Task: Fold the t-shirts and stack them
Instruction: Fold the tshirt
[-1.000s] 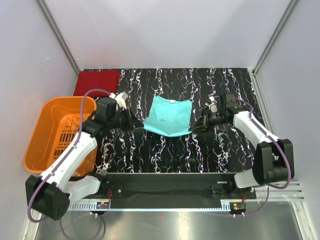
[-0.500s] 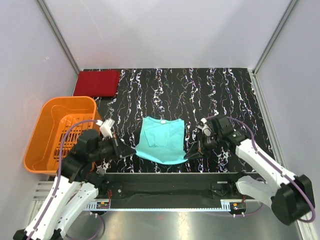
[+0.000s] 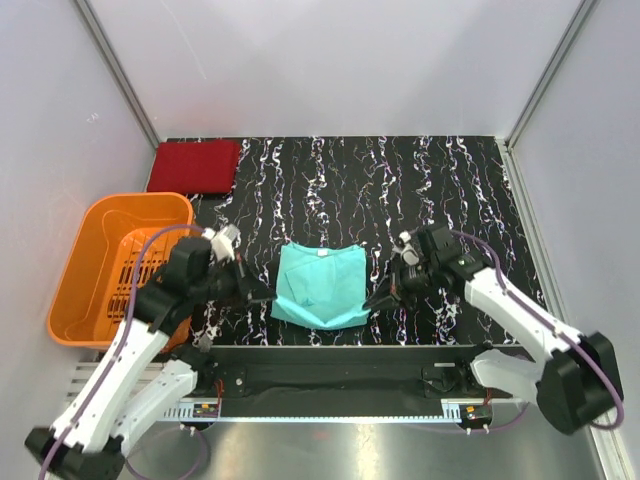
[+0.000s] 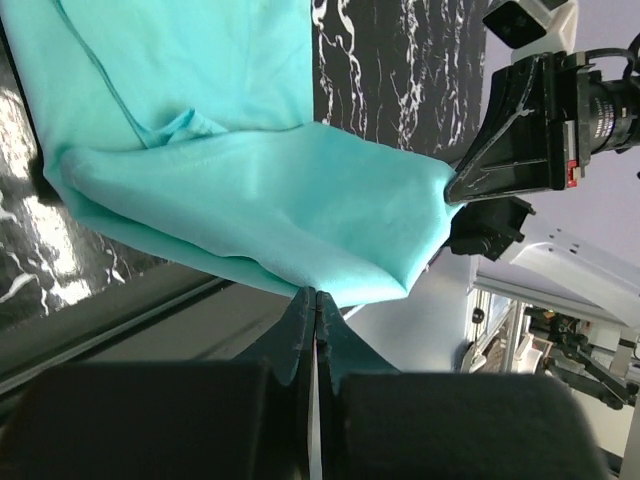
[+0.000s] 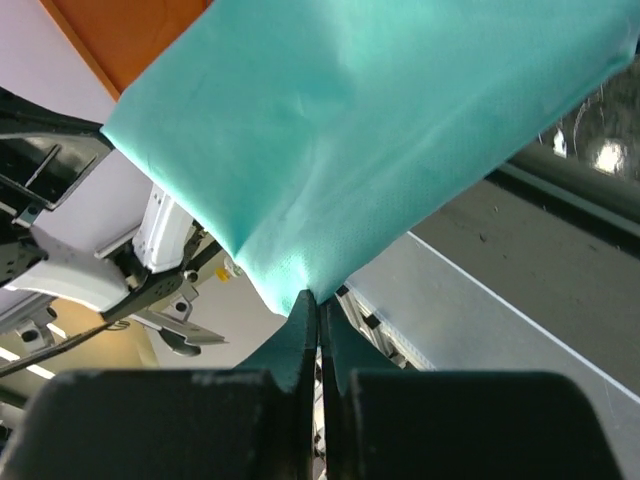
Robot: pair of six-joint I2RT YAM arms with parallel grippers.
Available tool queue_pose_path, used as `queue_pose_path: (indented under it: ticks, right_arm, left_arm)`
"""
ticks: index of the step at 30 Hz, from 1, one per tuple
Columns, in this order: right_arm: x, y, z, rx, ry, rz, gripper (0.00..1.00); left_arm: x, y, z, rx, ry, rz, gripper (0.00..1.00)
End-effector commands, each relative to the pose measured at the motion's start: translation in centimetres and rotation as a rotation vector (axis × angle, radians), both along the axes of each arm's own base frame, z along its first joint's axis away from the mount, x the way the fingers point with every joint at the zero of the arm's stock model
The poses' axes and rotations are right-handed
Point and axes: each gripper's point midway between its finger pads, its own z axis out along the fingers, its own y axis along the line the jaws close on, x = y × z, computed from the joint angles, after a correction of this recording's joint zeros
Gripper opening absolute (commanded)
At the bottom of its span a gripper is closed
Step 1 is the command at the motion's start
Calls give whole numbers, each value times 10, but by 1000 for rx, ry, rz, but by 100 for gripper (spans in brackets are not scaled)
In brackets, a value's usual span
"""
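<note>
The light teal-green t-shirt (image 3: 320,286) hangs stretched between my two grippers near the table's front edge, folded over on itself. My left gripper (image 3: 268,295) is shut on its left edge, and the cloth (image 4: 250,200) fills the left wrist view above the pinched fingertips (image 4: 312,298). My right gripper (image 3: 373,300) is shut on its right edge; in the right wrist view the teal-green shirt (image 5: 380,130) rises from the closed tips (image 5: 319,298). The dark red t-shirt (image 3: 195,165) lies folded flat at the far left corner of the table.
An orange slatted basket (image 3: 90,290) stands at the left, beside my left arm. The black marbled tabletop (image 3: 440,180) stretches behind the shirt. A metal rail (image 3: 330,365) runs along the near edge just under the held shirt.
Both grippers have carried the teal-green shirt from mid-table toward the front edge. In the last half second the shirt has stayed about where it was.
</note>
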Motion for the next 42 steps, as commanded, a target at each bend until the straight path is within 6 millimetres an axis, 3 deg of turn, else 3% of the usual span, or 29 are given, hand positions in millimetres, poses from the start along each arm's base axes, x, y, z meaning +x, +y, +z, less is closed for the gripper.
queue_pose_path:
  ticks: [1, 2, 4, 5, 7, 8, 10, 11, 13, 14, 15, 17, 18, 20, 23, 24, 25, 27, 28, 31, 32, 33, 35, 36, 39, 40, 42]
  right_arm:
    - [31, 8, 22, 66, -86, 11, 0]
    - [38, 7, 24, 75, -88, 6, 0]
    - [56, 3, 24, 105, -62, 1, 0]
    - [63, 1, 18, 105, -27, -2, 0]
    - [82, -5, 24, 141, -36, -16, 0]
    - [92, -6, 15, 138, 1, -22, 0]
    - [114, -7, 15, 161, -18, -17, 0]
    - [128, -10, -5, 158, 34, -30, 1]
    - [152, -7, -14, 163, 14, -24, 2]
    - [174, -11, -26, 150, 27, -34, 4]
    - [186, -16, -36, 129, 4, -29, 4]
    - [212, -22, -54, 131, 17, -41, 6]
    - [240, -31, -54, 84, -39, -73, 11]
    - [277, -35, -60, 41, -91, -95, 18]
    - [316, -43, -76, 27, -104, -129, 50]
    - [319, -41, -74, 47, -95, -129, 61]
    - [321, -40, -71, 52, -112, -126, 66]
    - [328, -43, -65, 32, -172, -139, 77]
    - [333, -53, -64, 15, -183, -147, 80]
    - [326, -65, -62, -113, -191, -130, 80]
    - [319, -66, -54, -138, -207, -133, 79]
    - [316, -70, -54, -177, -220, -144, 78]
    - [304, -61, -46, -190, -271, -127, 76]
    - [301, -58, -46, -214, -291, -120, 76]
    - [287, -33, -50, -251, -380, -37, 79]
    - [284, -31, -54, -273, -385, -26, 79]
    - [279, -15, -59, -270, -407, 7, 78]
  left_arm:
    - [38, -11, 30, 11, -112, -11, 0]
    - [48, -14, 42, 9, -142, -8, 0]
    - [68, -16, 32, 55, -104, -3, 0]
    - [79, -19, 41, 47, -124, -5, 0]
    - [98, -17, 35, 69, -104, 8, 0]
    - [114, -18, 25, 81, -75, 17, 0]
    - [138, -10, 21, 91, -76, 57, 0]
    - [155, -9, 6, 106, -42, 74, 0]
    - [181, -2, 1, 98, -34, 107, 0]
    - [196, 1, -2, 110, -47, 126, 0]
    - [211, 2, -22, 131, 1, 138, 0]
    - [245, 4, -16, 108, -43, 147, 0]
    - [263, 13, -47, 192, 1, 174, 2]
    - [287, 11, -50, 157, 7, 180, 4]
    - [318, 27, -62, 241, -30, 246, 27]
    - [327, 38, -62, 262, -40, 275, 36]
    - [330, 40, -70, 260, -14, 263, 39]
    - [335, 42, -62, 276, -45, 241, 42]
    - [335, 44, -61, 282, -53, 245, 48]
    - [325, 43, -53, 290, -67, 215, 45]
    - [319, 43, -34, 285, -115, 217, 45]
    - [304, 40, -44, 299, -102, 193, 45]
    - [290, 27, -33, 269, -154, 140, 45]
    - [269, 13, -38, 249, -141, 78, 46]
    - [246, -2, -45, 229, -152, 19, 48]
    - [235, -1, -61, 240, -127, 11, 49]
    - [232, -3, -67, 241, -139, 12, 50]
